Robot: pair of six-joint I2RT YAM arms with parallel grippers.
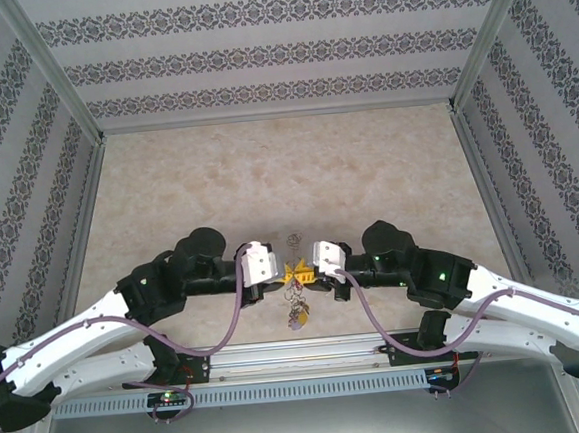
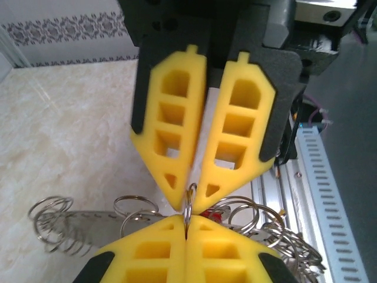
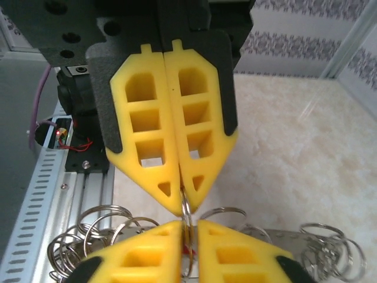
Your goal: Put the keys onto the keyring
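L tool pinches keyring wire; R tool straddles it, slightly parted.

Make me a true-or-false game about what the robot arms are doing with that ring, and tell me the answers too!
1. The left gripper is squeezed shut on the thin silver keyring. True.
2. The right gripper is far away by the back wall. False: it faces the left gripper tip to tip, with the keyring passing between its fingers.
3. The gripper fingers are blue. False: they are yellow.
4. Lots of small silver rings sit close under the grippers. True.
5. The right gripper has a little gap between its fingers. True.
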